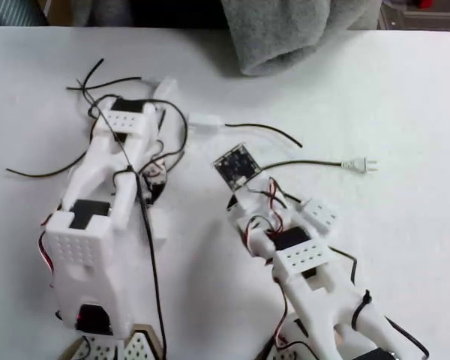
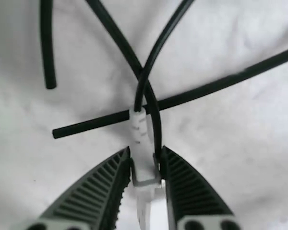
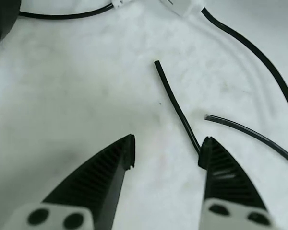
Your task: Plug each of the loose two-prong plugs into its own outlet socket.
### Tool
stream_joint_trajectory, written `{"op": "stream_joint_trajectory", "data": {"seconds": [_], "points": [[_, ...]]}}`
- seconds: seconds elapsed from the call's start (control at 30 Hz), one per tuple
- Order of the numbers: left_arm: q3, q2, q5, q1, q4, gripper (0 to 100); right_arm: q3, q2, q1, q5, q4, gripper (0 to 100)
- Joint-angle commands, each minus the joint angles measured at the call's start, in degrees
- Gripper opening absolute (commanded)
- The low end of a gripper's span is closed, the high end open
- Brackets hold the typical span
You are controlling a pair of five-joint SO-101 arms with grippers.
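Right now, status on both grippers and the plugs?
Left gripper shut on white plug. Right gripper open, empty. Second plug loose on table. Black cords cross beside held plug.

We find the widest free passage over the bare table [image 1: 412,90] at the far right. A grey cloth [image 1: 285,34] blocks the far middle edge. Crossed black cords [image 2: 143,73] clutter the far left; a loose plug [image 1: 358,163] lies right of centre.
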Motion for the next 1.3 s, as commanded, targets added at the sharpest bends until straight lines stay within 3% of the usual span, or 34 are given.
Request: {"op": "stream_joint_trajectory", "data": {"seconds": [0.0,0.43,0.8,1.1,1.27], "points": [[-2.5,-3.1,-1.1,-0.9,0.3,11,-0.3,-0.1,-0.7,1.1,-0.9,22.3],[-2.1,-2.9,-1.5,-5.0,-0.4,10,-0.3,-0.1,-0.8,1.2,-0.9,22.3],[-4.7,-3.5,-1.5,-3.6,0.1,2,-0.3,-0.1,-0.8,1.2,-0.9,22.3],[-17.7,-3.6,-1.5,3.6,10.6,2,-0.3,-0.1,-0.7,1.2,-0.9,22.3],[-21.4,-3.6,-1.5,4.3,12.5,2,-0.3,-0.1,-0.7,1.2,-0.9,22.3]]}}
